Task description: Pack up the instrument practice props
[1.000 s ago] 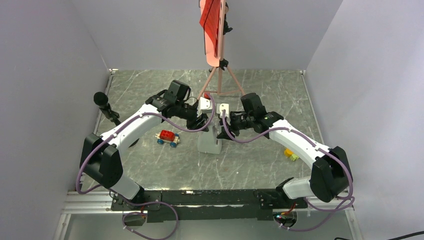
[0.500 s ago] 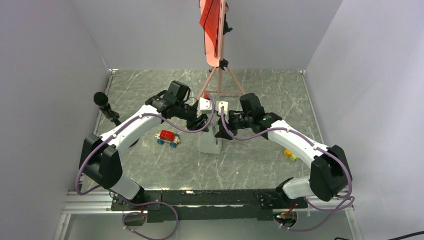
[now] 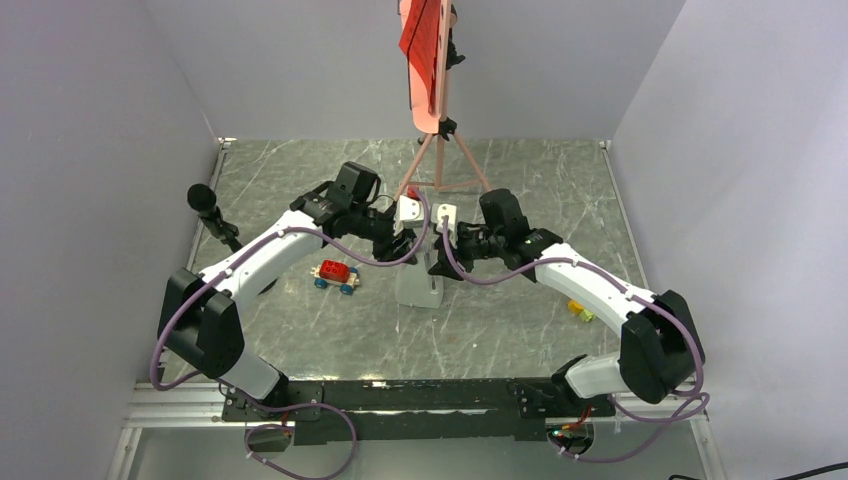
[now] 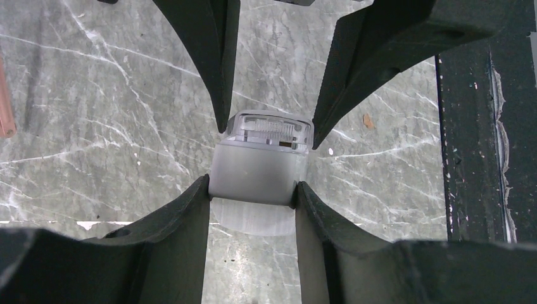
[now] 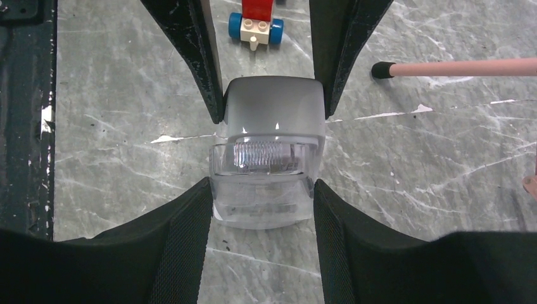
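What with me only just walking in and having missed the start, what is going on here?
Both arms are working on the small grey-white metronome near the middle of the table. The left gripper is closed on its grey body, and the right gripper clasps its clear section from the opposite side. The pink music stand stands at the back with the red sheet on it, not yet packed. A red toy car sits untouched beside the left arm.
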`<control>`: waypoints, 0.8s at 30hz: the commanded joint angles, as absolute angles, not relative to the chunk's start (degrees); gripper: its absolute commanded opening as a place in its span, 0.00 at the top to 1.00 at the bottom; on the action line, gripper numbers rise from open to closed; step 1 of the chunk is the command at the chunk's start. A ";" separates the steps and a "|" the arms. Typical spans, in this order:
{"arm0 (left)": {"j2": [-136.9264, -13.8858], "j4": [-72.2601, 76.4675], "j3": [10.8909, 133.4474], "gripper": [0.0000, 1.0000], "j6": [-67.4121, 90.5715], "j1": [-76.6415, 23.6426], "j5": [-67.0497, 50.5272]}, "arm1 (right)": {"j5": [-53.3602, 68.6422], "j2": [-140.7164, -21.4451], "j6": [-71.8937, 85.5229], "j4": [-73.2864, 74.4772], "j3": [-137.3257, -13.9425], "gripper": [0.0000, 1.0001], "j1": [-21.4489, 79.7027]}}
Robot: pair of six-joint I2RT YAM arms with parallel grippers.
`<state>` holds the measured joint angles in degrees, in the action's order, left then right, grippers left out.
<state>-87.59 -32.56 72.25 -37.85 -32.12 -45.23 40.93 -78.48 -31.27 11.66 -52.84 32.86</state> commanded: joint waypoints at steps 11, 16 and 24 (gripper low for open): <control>-86.92 -30.48 68.78 0.99 -37.37 -32.24 -45.19 | 44.88 -83.03 -35.94 16.53 -51.78 1.00 34.02; -87.19 -29.82 68.55 0.99 -37.88 -32.25 -45.38 | 45.39 -85.30 -35.59 18.51 -53.91 1.00 34.27; -85.37 -27.50 66.17 0.99 -37.00 -32.25 -44.30 | 38.67 -85.98 -32.60 21.06 -55.56 1.00 34.72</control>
<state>-85.65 -29.02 68.95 -37.78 -31.94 -45.76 42.89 -83.00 -33.12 14.92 -56.90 32.36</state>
